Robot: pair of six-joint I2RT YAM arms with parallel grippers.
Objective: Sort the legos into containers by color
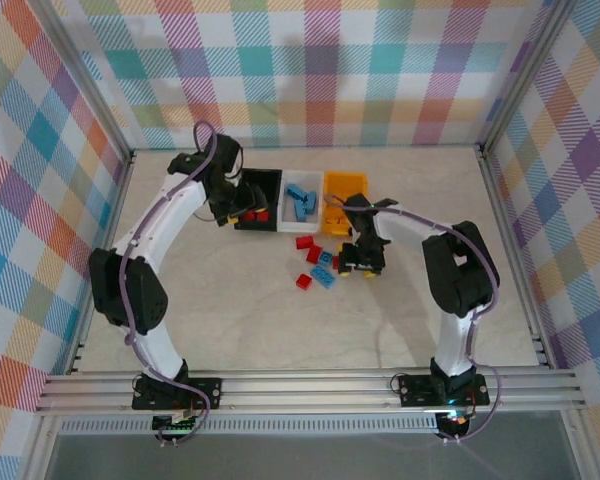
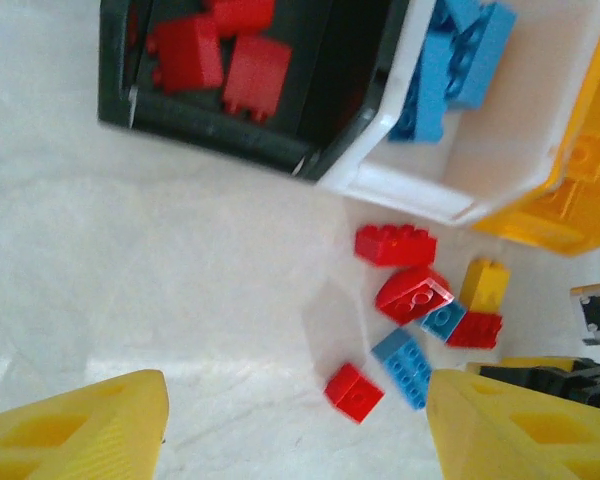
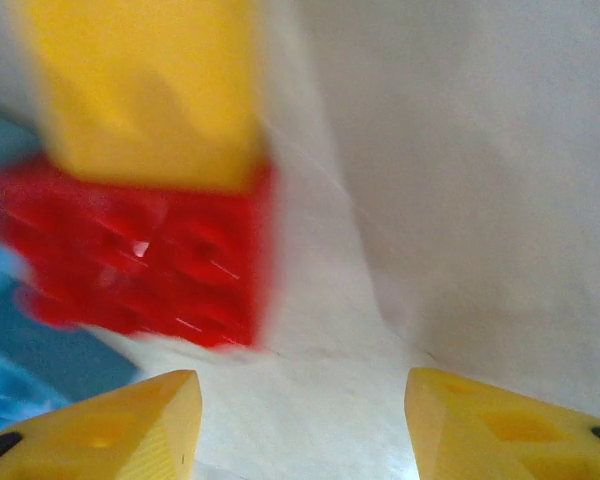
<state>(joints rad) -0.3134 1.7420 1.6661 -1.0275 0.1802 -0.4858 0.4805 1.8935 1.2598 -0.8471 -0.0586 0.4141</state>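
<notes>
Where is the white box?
In the top view, the white box sits mid-table, between the black box on its left and the yellow box on its right.

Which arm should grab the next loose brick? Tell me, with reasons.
Right. The right gripper hangs open and low, a yellow brick and a red brick just ahead; the left gripper is away at the black bin.

Bright, soft light from above leaves only faint shadows on the pale table (image 1: 230, 320). Beyond the right fingers (image 3: 120, 430) the red brick (image 3: 140, 255) and yellow brick (image 3: 145, 90) smear with blur; ahead of the left fingers (image 2: 80, 430) focus is soft and glare whitens the table.
</notes>
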